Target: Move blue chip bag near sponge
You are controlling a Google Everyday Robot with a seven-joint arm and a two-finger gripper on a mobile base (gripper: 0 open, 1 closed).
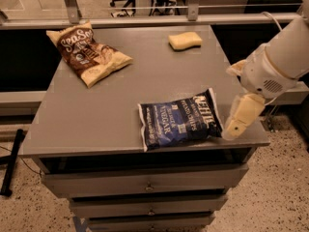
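Observation:
The blue chip bag (179, 119) lies flat near the front edge of the grey table (96, 115), right of centre. The pale yellow sponge (185, 40) lies at the back of the table, well behind the bag. My gripper (237, 124) hangs from the white arm (280, 57) at the table's right front corner. It points down and sits just right of the bag's right edge, close to it; I cannot tell if it touches.
A brown-and-cream SeaSalt chip bag (87, 52) lies at the back left of the table. Drawers (145, 183) run under the tabletop. A metal rail (145, 19) runs behind the table. A black pole (12, 161) stands at the left on the floor.

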